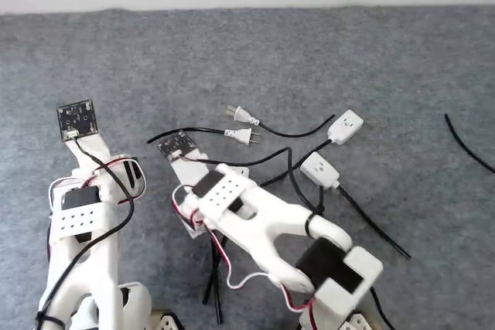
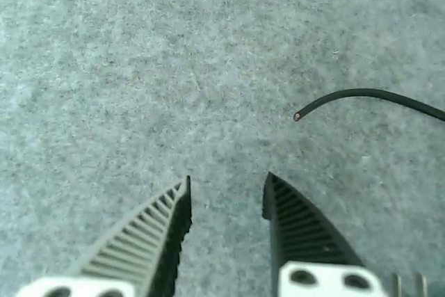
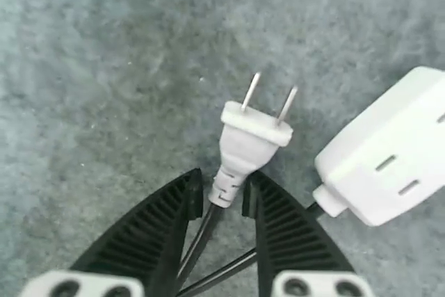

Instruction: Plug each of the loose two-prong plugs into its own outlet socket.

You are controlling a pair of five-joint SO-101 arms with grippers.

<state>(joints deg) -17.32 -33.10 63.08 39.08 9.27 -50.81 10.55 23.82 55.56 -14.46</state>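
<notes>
The right gripper (image 3: pixel 224 174) was closing on the plug's neck, tips low beside a socket (image 3: pixel 389 151). The left gripper (image 2: pixel 229 177) hung with jaws apart over the mat (image 2: pixel 139 67), near a cable end (image 2: pixel 297 115).

A plug (image 1: pixel 242 116) lies beside another, seemingly loose, left of sockets (image 1: pixel 345 127).

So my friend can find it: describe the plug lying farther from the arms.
On the grey carpet, look just beyond the two white arms. Of the pair lying there side by side, it is the farther plug; its prongs point away from the white sockets, its neighbour points toward them.
</notes>
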